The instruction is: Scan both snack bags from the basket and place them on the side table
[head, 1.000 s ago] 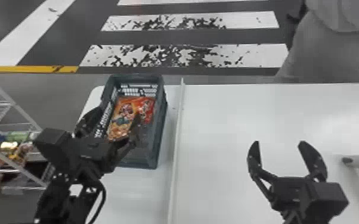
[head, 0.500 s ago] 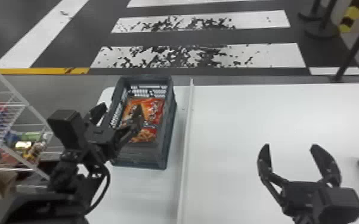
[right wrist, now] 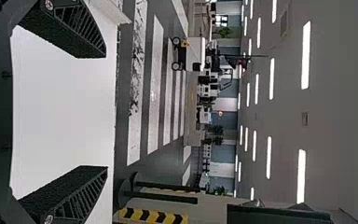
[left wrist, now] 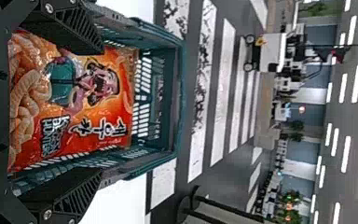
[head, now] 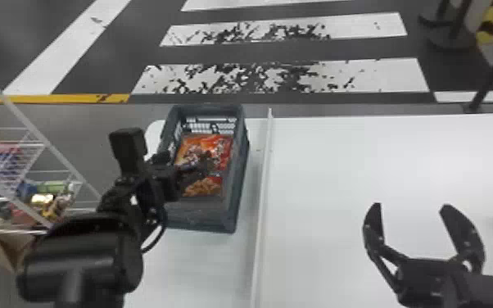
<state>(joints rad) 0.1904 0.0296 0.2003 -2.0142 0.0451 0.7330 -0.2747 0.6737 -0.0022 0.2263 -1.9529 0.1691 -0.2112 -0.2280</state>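
Head view is showing me the basket (head: 202,219) at left, a bag (head: 220,152) lying inside, its long axis running near to far. My left gripper (head: 186,159) is hovering over it, fingers spread, ungrasping; my right gripper (head: 411,206), also spread, is hanging at near right.

Snack bag (head: 222,143) in basket (head: 202,221) on table (head: 352,172) — rack (head: 49,144) to the left, divider (head: 264,172) to the right

Worn white stripes (head: 385,75) band the dark floor (head: 282,52) across the head view's top, with white wire shelving (head: 45,143) at its left, while bright strip lights (right wrist: 306,56) dot the grey ceiling (right wrist: 335,116) on the right wrist view's right side.
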